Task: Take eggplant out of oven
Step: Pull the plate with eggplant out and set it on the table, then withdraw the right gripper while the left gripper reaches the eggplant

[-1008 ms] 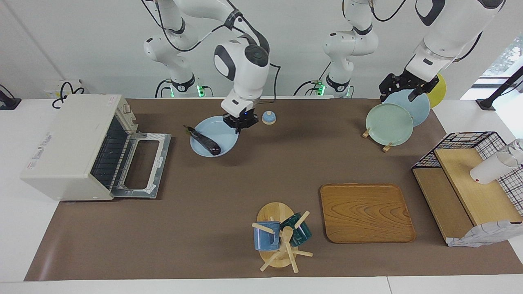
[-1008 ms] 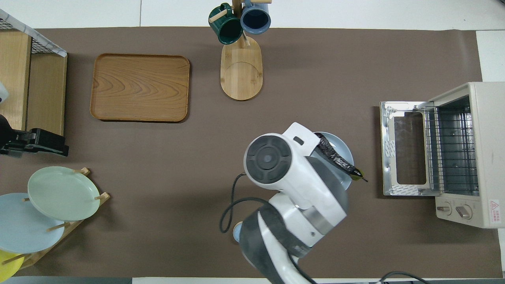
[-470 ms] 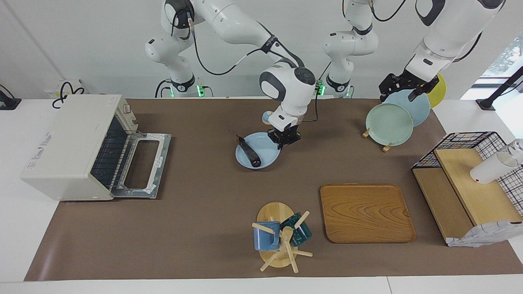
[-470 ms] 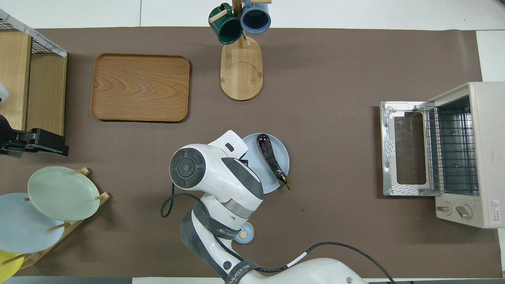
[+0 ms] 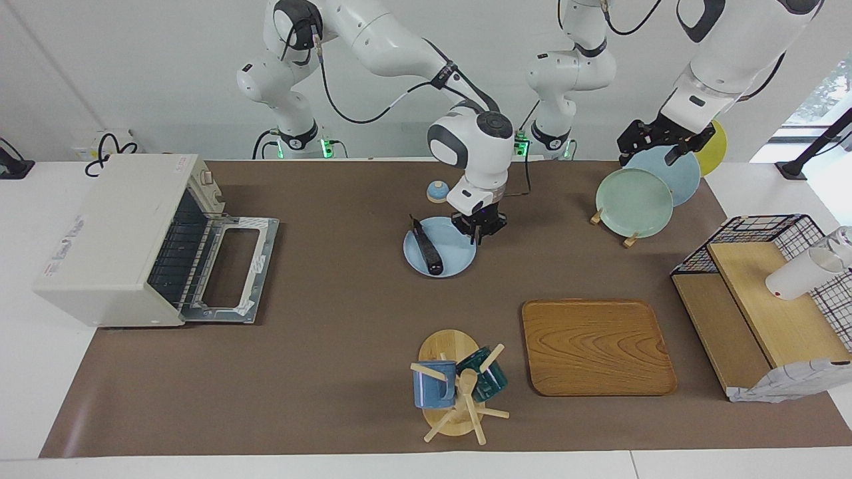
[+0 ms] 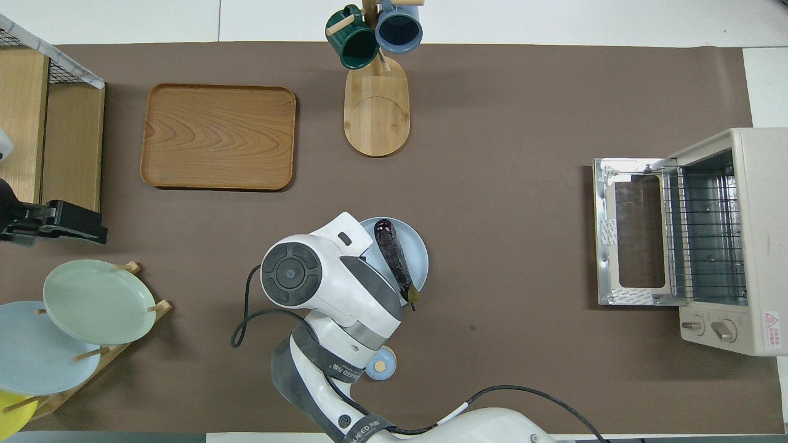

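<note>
- Facing view: the eggplant (image 5: 426, 244) lies on a pale blue plate (image 5: 449, 263) near the middle of the surface (image 5: 333, 346), well apart from the oven (image 5: 120, 233), whose door (image 5: 234, 269) hangs open with nothing visible on the rack.
- Facing view: the right claw (image 5: 480, 229) is at the plate's rim, on the edge toward the left arm's end of the surface. It appears to be letting go of that rim, though the fingers are too small to be sure. The eggplant lies just beside the claw, toward the oven's end.
- Facing view: the eggplant's long axis runs roughly toward and away from the robots, stem tip nearer to them, slightly slanted across the plate.
- Facing view: the left claw (image 5: 655, 140) waits over the plate rack (image 5: 639, 193) at its own end; I cannot tell its opening. The right arm is by far the nearer.
- Overhead view: the right arm's wrist covers the claw and part of the plate (image 6: 414, 246); the eggplant (image 6: 394, 253) shows clear beside it, green stem at the plate's nearer rim.
- Overhead view: the oven (image 6: 720, 246) stands open and apparently empty, so I judge the removal done and moving the arm away from the set-down plate as what remains once it has let go.
</note>
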